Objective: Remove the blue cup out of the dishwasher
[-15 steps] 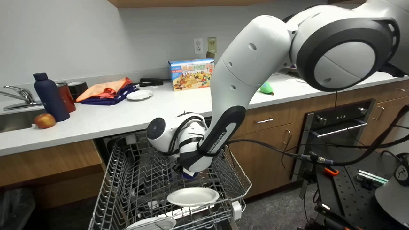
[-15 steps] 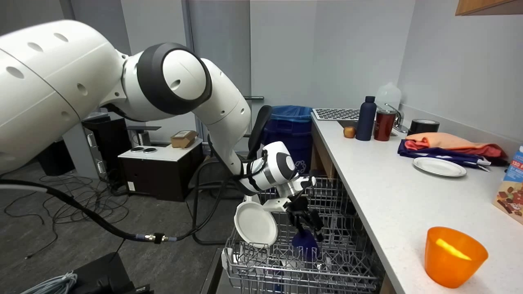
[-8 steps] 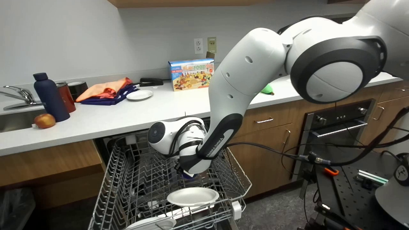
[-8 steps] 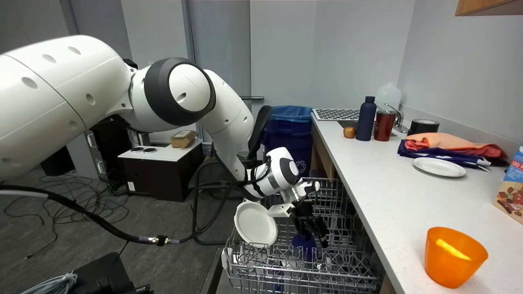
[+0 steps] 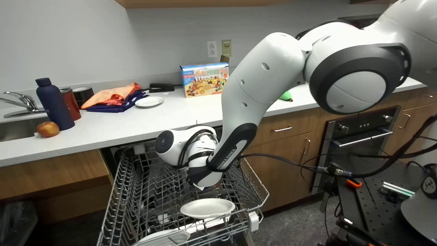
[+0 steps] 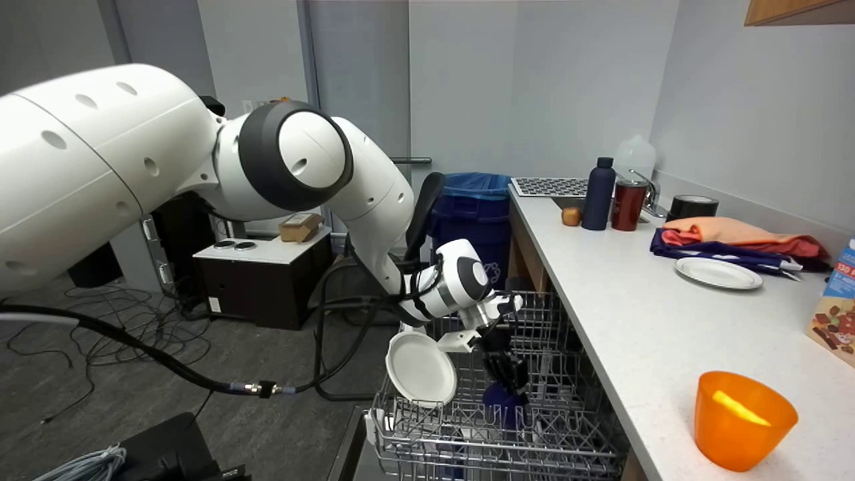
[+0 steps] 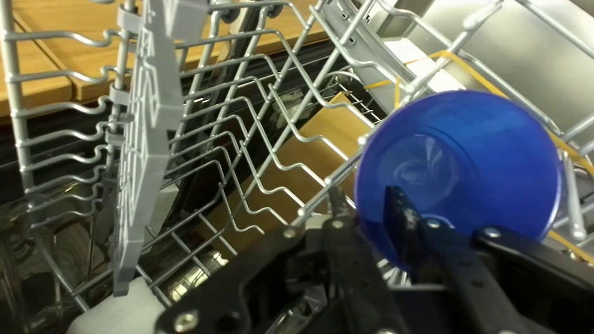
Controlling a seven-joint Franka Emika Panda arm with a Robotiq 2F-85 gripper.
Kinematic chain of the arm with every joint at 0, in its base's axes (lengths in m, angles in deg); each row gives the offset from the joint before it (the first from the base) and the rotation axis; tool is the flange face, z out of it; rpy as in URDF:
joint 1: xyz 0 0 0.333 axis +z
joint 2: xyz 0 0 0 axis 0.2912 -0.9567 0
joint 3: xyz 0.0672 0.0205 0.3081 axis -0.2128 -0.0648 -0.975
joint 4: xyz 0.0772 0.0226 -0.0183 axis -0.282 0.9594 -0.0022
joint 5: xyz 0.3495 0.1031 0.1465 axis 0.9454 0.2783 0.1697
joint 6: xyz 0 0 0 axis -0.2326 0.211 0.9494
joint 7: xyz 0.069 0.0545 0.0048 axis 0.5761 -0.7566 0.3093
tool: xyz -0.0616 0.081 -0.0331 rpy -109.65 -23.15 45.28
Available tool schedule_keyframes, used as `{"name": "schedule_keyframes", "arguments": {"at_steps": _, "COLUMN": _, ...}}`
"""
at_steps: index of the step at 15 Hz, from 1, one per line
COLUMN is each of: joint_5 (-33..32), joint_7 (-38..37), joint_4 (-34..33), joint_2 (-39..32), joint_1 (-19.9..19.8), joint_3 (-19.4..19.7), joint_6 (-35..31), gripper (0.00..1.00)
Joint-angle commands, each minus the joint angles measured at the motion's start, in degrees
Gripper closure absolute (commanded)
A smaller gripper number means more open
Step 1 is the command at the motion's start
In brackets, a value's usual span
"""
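Bright counter (image 6: pixel 668 321), dim floor (image 6: pixel 284 437), wrist view perhaps soft

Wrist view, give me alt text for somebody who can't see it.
A blue plastic cup sits in the dishwasher's grey wire rack, its open mouth facing the camera. The black gripper extends from the bottom edge, jaws apart, one over the cup's mouth and one just outside its rim. A grey plastic rack piece is at left.

Arm (image 5: pixel 254 89): "FRANKA EMIKA". Box (image 5: pixel 205 80): "PLAY FOOD", last word unclear; also "130". Bin (image 6: pixel 471 217): white recycling sign (image 6: pixel 493 272).
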Motion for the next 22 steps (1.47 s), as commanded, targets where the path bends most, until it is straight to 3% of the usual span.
{"name": "schedule_keyframes", "arguments": {"at_steps": 1, "joint_5": 1.37, "joint_7": -0.65, "joint_4": -3.14, "joint_2": -2.06, "joint_1": 0.15, "joint_3": 0.98, "joint_6": 1.69, "gripper": 1.0}}
{"name": "schedule_keyframes", "arguments": {"at_steps": 12, "joint_5": 1.44, "joint_7": -0.1, "joint_4": 2.14, "joint_2": 2.84, "joint_1": 0.34, "joint_3": 0.46, "joint_6": -0.78, "gripper": 0.98}}
{"name": "schedule_keyframes", "arguments": {"at_steps": 22, "joint_5": 1.44, "joint_7": 0.01, "joint_4": 10.98, "joint_2": 12.62, "joint_1": 0.08, "joint_3": -0.33, "joint_6": -5.71, "gripper": 0.98}}
